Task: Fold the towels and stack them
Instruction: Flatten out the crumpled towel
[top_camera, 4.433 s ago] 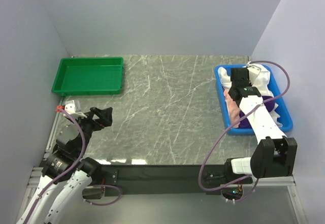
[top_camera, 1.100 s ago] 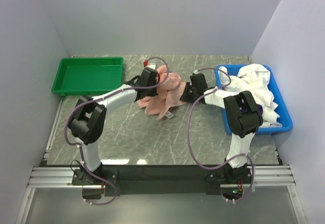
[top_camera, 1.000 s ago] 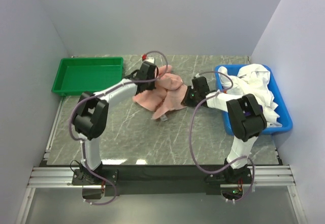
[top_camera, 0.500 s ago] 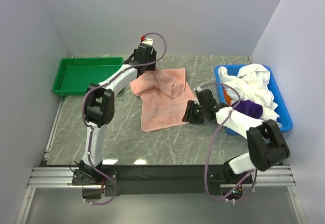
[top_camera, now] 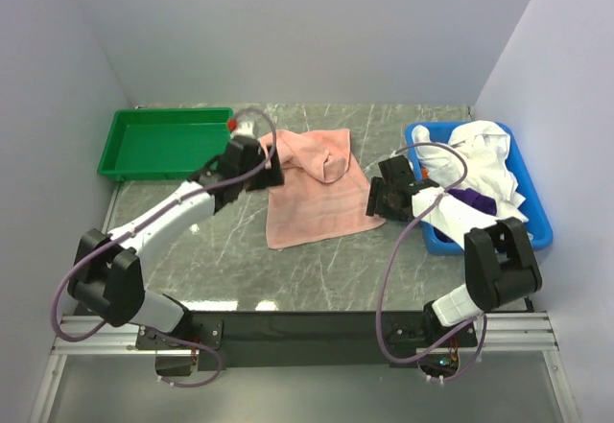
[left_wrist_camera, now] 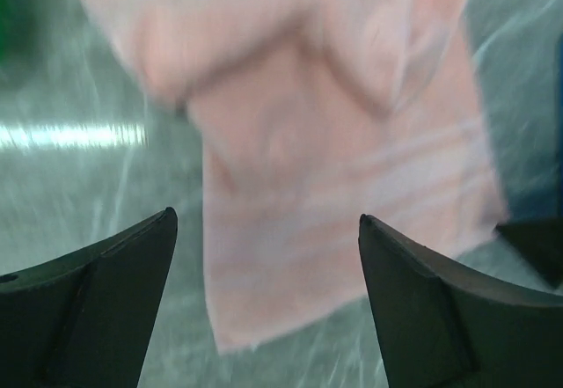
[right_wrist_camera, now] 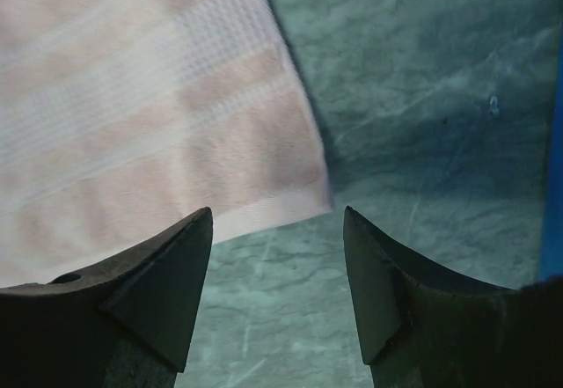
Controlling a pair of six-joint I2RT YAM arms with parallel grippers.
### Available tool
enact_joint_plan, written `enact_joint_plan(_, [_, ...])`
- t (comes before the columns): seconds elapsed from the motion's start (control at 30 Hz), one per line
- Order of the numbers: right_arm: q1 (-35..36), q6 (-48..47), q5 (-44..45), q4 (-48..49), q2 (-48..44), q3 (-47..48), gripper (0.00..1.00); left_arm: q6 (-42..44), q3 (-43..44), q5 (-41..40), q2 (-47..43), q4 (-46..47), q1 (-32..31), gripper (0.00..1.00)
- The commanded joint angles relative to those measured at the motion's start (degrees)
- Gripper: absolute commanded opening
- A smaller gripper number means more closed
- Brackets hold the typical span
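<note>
On a grey marbled table between pale walls, the salmon-pink towel lies spread mid-table, its far part rumpled. The left gripper hovers at its left edge and the right gripper beside its near right corner, both with fingers spread and empty. Folding looks not yet begun; next, each must pinch a corner. More towels sit in the blue bin.

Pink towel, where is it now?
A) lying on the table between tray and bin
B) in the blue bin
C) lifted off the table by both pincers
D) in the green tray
A: the pink towel lies spread on the table between the green tray and the blue bin. The left pincer and the right pincer are open, gripping nothing.
</note>
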Motion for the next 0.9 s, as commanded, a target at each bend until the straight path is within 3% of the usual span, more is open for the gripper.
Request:
enact_joint_plan(0.0, [-0.07,0.12,4.32,-1.61,2.29,2.28,0.68,-8.74,-10.14,2.17,-1.32,-0.42,-1.92,0.89])
enact_joint_plan(0.3, [-0.07,2.58,3.97,2.52,5.99,0.43,0.62,-12.88,-19.65,1.74,0.25,3.36,-3.33,0.84])
enact_joint_plan(0.6, [0.11,3.11,1.86,3.84,6.87,-0.71,0.49,-13.41,-19.48,1.21,4.82,2.31,-5.17,0.77])
enact_joint_plan(0.7, [0.02,3.29,1.34,4.19,6.96,-0.98,0.35,-13.68,-19.13,0.77,6.23,0.38,-6.23,0.72])
enact_joint_plan(0.87, [-0.15,3.29,0.98,4.45,5.64,-1.94,0.03,-14.55,-19.30,-0.37,5.35,-2.53,-7.37,0.72])
